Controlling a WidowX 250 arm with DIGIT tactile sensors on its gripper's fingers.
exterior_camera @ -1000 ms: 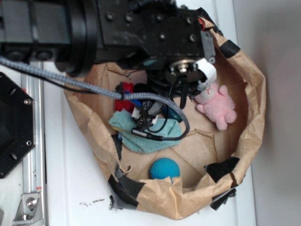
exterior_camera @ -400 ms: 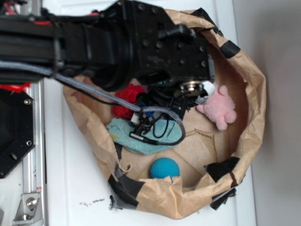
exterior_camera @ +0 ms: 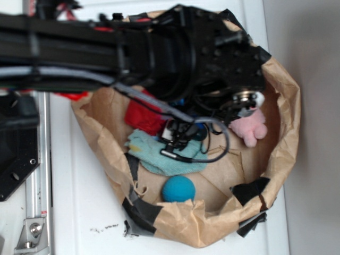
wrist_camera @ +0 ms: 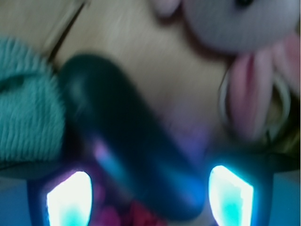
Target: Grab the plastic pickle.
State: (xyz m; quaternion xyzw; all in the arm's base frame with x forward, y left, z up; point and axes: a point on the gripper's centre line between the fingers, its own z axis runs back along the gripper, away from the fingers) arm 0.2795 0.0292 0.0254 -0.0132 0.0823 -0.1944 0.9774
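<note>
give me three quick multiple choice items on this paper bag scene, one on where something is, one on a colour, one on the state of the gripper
1. Where does the plastic pickle lie in the wrist view?
A. between the teal cloth and the pink plush toy
B. on top of the ball
C. outside the bag on the white table

2. What colour is the ball?
A. red
B. teal
C. yellow

3. What is the state of the gripper?
A. shut on the ball
B. shut on the cloth
C. open, with the pickle low between its two pads

Key:
1 A: the wrist view shows the teal cloth to the pickle's left and the pink plush toy to its upper right.
2 B: the exterior view shows a teal ball near the front wall of the paper bag.
3 C: the two glowing pads sit apart at the bottom of the wrist view, with the pickle's lower end between them.
</note>
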